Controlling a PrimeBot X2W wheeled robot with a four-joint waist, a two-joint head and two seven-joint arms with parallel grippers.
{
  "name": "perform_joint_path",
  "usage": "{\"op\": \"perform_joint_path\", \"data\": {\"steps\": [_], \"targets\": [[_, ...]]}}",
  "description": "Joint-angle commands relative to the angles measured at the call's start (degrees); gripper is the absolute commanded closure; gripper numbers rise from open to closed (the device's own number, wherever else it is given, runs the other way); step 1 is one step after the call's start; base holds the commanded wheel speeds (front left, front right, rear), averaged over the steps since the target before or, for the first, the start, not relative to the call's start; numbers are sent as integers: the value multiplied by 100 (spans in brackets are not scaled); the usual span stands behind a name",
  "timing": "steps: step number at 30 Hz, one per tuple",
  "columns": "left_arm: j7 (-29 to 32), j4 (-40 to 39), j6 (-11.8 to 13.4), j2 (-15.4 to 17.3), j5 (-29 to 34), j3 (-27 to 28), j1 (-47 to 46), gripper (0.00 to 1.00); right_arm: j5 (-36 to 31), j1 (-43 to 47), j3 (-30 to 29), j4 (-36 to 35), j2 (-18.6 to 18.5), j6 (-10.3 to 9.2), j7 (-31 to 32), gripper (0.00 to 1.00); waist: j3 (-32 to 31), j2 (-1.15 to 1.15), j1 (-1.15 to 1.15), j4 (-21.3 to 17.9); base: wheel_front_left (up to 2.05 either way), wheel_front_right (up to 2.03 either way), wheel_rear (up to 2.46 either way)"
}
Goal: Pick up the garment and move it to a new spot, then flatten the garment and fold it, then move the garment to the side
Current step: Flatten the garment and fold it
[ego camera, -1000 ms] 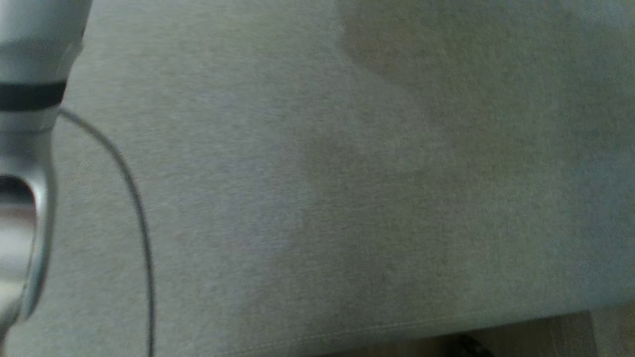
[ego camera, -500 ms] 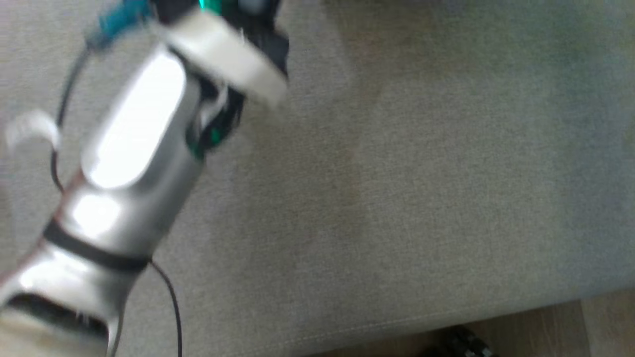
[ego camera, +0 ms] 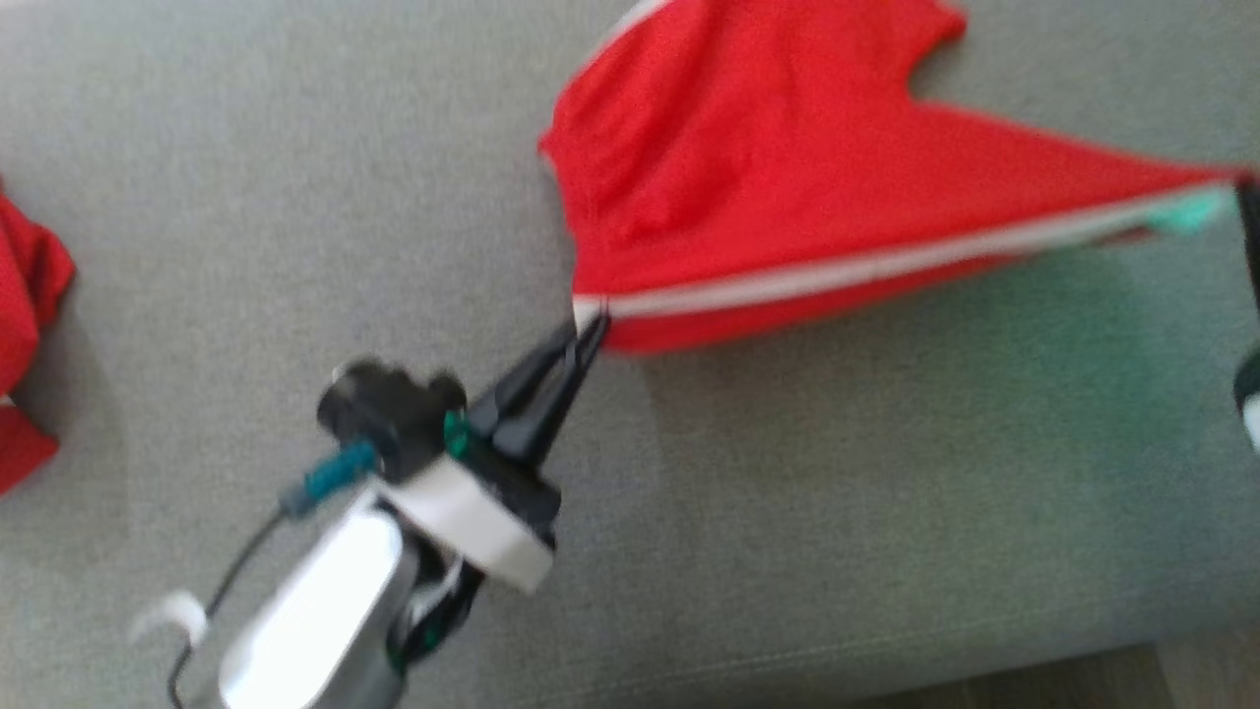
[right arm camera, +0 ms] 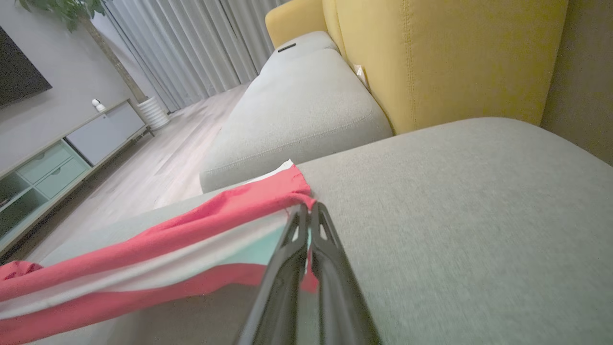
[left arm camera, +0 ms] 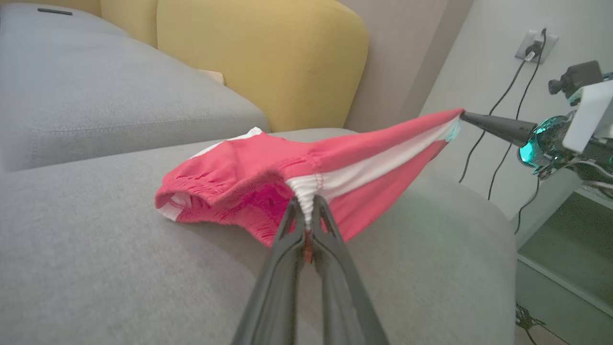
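Garment point(ego camera: 768, 167): one, red with a white band, pulled taut between two end effectors just over the grey sofa seat point(ego camera: 837, 512). Its slack far part lies on the cushion. Left end effector point(ego camera: 591, 330) is clamped shut on the gathered white band at the near-left corner. Right end effector point(ego camera: 1244, 187) is pinched shut on the opposite corner, at the head view's right edge, with most of its body cut off there. One second red cloth point(ego camera: 25, 325) lies at the left edge, half out of frame, and its kind cannot be told. Two grey seat cushions are counted, the neighbouring cushion point(left arm camera: 96, 96) lying beyond a seam, with a yellow backrest point(left arm camera: 268, 57) behind. The head view is motion-blurred. A teal patch at the right-hand corner is unclear: it could be a label or light. The seat's front edge runs along the bottom of the head view, with a strip of wooden floor point(ego camera: 1083, 679) beyond it. Bare grey seat lies open between the garment and that edge, and between the garment and the second red cloth. One wall socket point(left arm camera: 534, 43) has two cables hanging from it.
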Motion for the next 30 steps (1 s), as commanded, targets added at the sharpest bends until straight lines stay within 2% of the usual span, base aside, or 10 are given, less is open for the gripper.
{"op": "perform_joint_path", "data": {"steps": [1, 9, 12, 15, 22, 30], "targets": [[-30, -211, 7, 154, 84, 259, 74, 100, -57, 288, -192, -307, -201, 37, 85, 100, -278, 0, 1, -64, 0, 0, 0], [-30, -602, 7, 214, 355, 408, 1177, 100, -569, 2109, -1466, -2035, 432, 37, 1079, 100, -518, 0, 1, -86, 0, 0, 0], [-30, -787, 7, 244, 391, 419, 1330, 100, -869, 2339, -1801, -2536, 770, 37, 1497, 100, -461, 0, 1, -56, 0, 0, 0], [-30, -982, 7, 176, 387, 386, 1218, 100, -1336, 2194, -1913, -2762, 926, 37, 1792, 100, -363, 0, 1, 19, 0, 0, 0], [-30, -678, 7, -158, 31, 239, 297, 100, -2051, 938, -1758, -2255, 884, 37, 2153, 100, -19, 0, 1, 318, 0, 0, 0], [138, 400, 7, -561, -838, 2, -1147, 100, -2171, -653, -1349, -1113, 337, 37, 2550, 100, 464, 0, 1, 760, 0, 0, 0]]}}
